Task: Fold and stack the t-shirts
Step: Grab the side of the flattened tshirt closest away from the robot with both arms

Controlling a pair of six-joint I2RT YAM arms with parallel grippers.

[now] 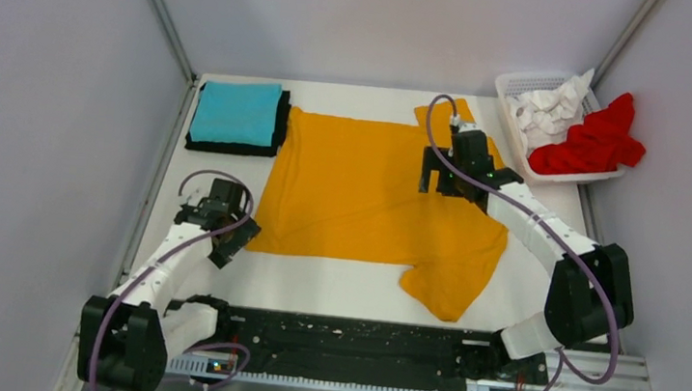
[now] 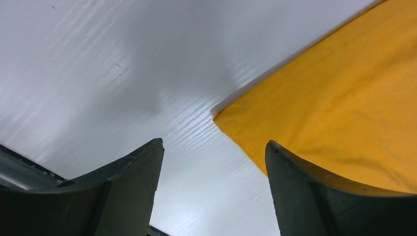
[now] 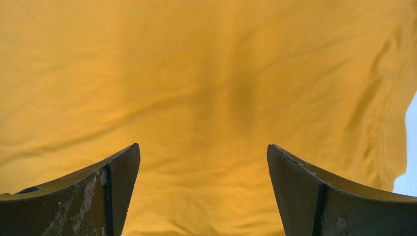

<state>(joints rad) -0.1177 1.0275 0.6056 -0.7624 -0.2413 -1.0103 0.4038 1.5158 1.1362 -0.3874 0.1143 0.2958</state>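
Top external view showed the mustard-orange t-shirt point(image 1: 362, 188) spread over the middle of the counter point(image 1: 333, 286). Risk: a pinch taking only one soft layer could drag and bunch the cloth, spoiling the fold. The shirt lay mostly flat and lightly wrinkled, with one sleeve point(image 1: 449, 284) spread out at the near right. The right fingers point(image 3: 98, 196) stood apart above the cloth. The left fingers point(image 2: 123, 191), also apart and empty, were at its near-left corner.
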